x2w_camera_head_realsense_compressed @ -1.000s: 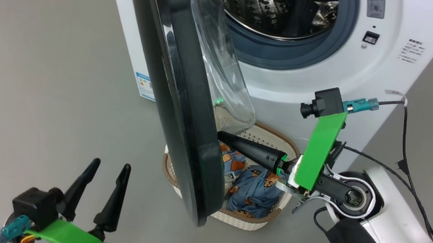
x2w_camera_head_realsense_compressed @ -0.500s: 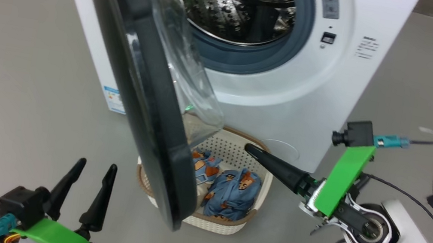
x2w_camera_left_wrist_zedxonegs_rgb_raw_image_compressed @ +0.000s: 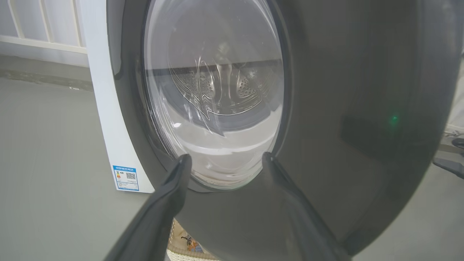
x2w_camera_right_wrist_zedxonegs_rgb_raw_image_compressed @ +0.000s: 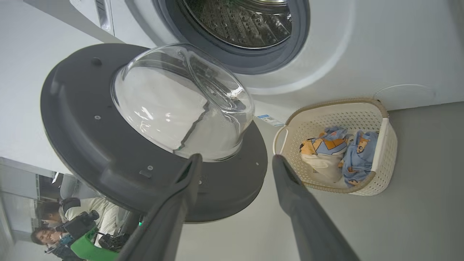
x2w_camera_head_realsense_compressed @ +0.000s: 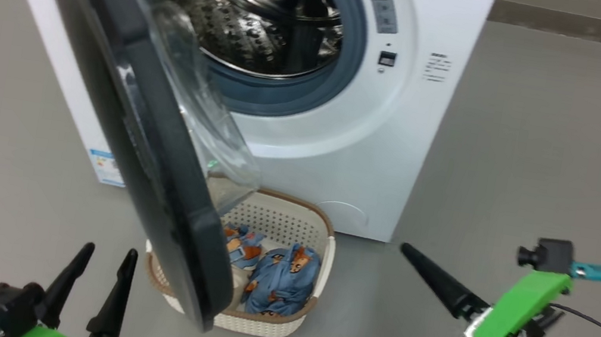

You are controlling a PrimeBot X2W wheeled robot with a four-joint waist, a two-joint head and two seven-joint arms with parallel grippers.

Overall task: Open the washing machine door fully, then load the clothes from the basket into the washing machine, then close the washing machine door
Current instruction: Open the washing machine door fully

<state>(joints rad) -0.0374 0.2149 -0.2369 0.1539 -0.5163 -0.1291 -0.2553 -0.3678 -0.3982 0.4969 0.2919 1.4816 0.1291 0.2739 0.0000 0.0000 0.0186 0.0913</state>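
Grey floor (x2w_camera_head_realsense_compressed: 547, 171) is seen under the basket (x2w_camera_head_realsense_compressed: 263, 325); right pincer (x2w_camera_right_wrist_zedxonegs_rgb_raw_image_compressed: 236, 157), parted and empty, is withdrawn from it; clothes (x2w_camera_head_realsense_compressed: 283, 274) remain unloaded.

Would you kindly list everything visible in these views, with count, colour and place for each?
washing machine: one, white, on the floor.
washing machine door: one, black rim, clear glass bowl, swung open on the left.
drum: one, steel, inside the opening.
gasket: one, blue-grey, ringing the drum.
label sticker: one, blue and white, low on the machine's side.
basket: one, cream with a brown rim, on the floor before the machine.
clothes: a few, light blue with orange figures, in the basket.
floor: grey.
person: at least one, pale top, beyond the door.
left gripper: dark, open, empty, lower left.
right gripper: dark, open, empty, lower right.
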